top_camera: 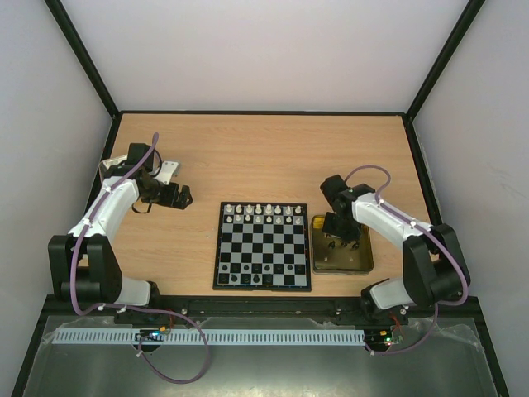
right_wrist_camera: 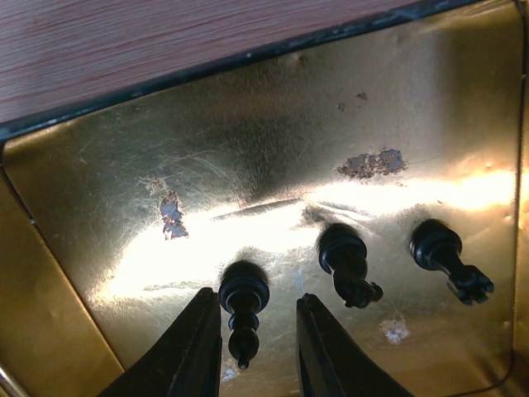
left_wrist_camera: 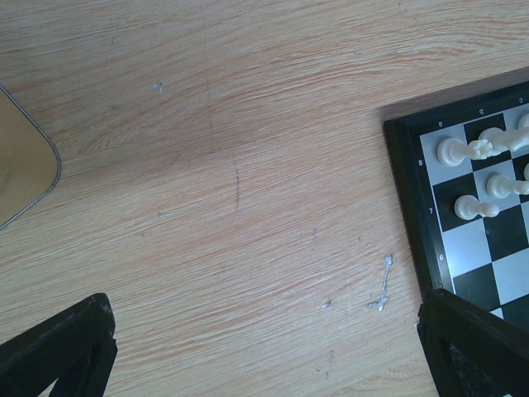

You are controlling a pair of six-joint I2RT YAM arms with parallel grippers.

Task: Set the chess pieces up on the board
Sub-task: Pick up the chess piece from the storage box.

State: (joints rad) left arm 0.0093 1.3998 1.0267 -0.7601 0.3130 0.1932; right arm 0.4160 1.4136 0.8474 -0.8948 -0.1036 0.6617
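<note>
The board (top_camera: 263,246) lies flat at the table's middle, with white chess pieces (top_camera: 260,212) in its two far rows and a few black ones (top_camera: 256,279) in the near row. My right gripper (top_camera: 337,236) hangs in the gold tin (top_camera: 364,263). In the right wrist view it (right_wrist_camera: 258,318) is open, its fingers (right_wrist_camera: 194,347) on either side of a black piece (right_wrist_camera: 244,302) standing in the tin (right_wrist_camera: 99,207). Two more black pieces (right_wrist_camera: 347,260) (right_wrist_camera: 442,252) stand to its right. My left gripper (top_camera: 183,197) is open and empty left of the board, over bare wood (left_wrist_camera: 273,356). The board's corner (left_wrist_camera: 463,207) shows there with white pieces (left_wrist_camera: 475,149).
The gold tin lid (top_camera: 169,171) lies at the far left behind my left gripper; its rounded corner shows in the left wrist view (left_wrist_camera: 25,161). Black frame rails run along the table's edges. Bare wood lies beyond the board.
</note>
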